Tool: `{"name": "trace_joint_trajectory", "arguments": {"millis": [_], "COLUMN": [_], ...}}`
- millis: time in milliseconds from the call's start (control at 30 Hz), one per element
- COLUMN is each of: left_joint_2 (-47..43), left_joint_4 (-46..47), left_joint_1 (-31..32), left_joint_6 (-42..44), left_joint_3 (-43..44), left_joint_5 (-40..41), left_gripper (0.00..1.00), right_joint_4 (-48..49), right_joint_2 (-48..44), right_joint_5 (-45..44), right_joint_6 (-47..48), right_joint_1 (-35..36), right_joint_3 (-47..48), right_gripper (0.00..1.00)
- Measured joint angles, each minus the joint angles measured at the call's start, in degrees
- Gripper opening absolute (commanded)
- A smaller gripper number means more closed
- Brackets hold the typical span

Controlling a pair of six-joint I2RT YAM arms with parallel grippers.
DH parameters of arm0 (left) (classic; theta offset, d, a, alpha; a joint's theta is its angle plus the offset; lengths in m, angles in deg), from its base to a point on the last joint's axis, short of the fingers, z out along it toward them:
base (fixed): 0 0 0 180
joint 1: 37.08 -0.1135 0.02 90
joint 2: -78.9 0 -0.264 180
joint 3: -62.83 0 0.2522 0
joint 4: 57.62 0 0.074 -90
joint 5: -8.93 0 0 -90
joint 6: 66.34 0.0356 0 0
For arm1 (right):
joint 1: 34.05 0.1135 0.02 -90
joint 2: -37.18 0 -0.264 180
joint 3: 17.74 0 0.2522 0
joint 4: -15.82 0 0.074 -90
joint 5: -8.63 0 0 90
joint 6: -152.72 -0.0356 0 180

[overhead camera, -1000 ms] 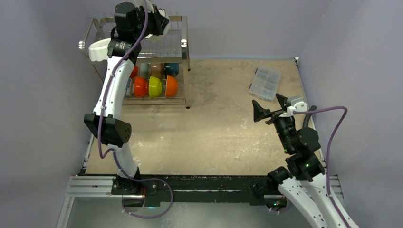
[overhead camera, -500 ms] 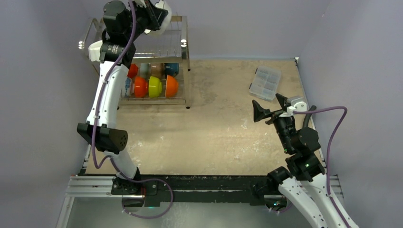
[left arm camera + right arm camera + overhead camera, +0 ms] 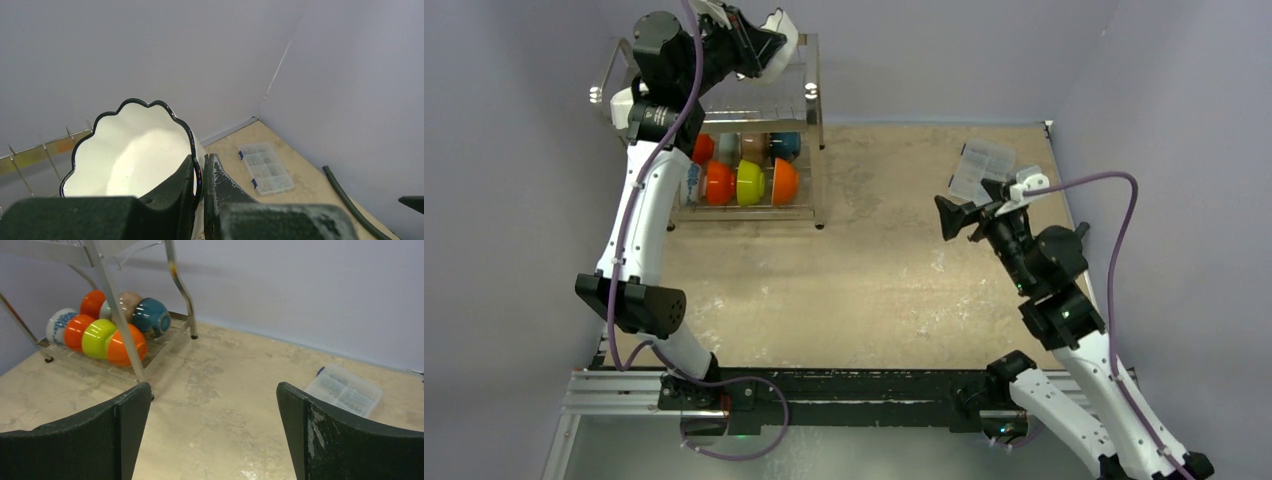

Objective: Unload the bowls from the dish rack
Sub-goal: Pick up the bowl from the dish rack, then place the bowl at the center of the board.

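My left fingers (image 3: 204,174) are pinched nearly closed on the dark rim of a white scalloped bowl (image 3: 130,150). One finger is inside it and one outside, and I hold it over the top tier of the dish rack (image 3: 810,92). The rack stands in the far left corner of the bench (image 3: 874,290). A second white bowl (image 3: 624,102) sits at the left end of that top tier. On the bottom tier more bowls lie on their sides, packed together. In front are a blue-patterned bowl (image 3: 60,325), an orange bowl (image 3: 77,331), a yellow-green bowl (image 3: 98,337) and a second orange bowl (image 3: 127,345). Behind them are a tan bowl (image 3: 128,301) and a teal bowl (image 3: 152,315). Over to the right, my right fingers (image 3: 972,210) are spread wide and hold nothing. They hover above the bench near a clear compartment box (image 3: 984,168).
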Motion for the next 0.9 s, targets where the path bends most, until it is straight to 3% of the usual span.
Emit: {"name": "trace_joint_trajectory", "arguments": {"millis": [333, 900], "left_joint_2": [-4.0, -14.3], "left_joint_4": [0.9, -1.0], "left_joint_1": [0.0, 0.2], "left_joint_6": [3.7, 19.6], "left_joint_3": [-5.9, -16.7], "left_joint_5": [-7.0, -15.5], "left_gripper": [0.0, 0.0], "right_joint_4": [-5.5, -8.4], "right_joint_2": [17.9, 34.1], "right_joint_5": [5.0, 15.5], "right_joint_6": [-8.3, -19.9], "right_joint_1": [0.0, 0.0], "right_joint_3": [17.3, 37.8], "right_gripper": [0.99, 0.99]}}
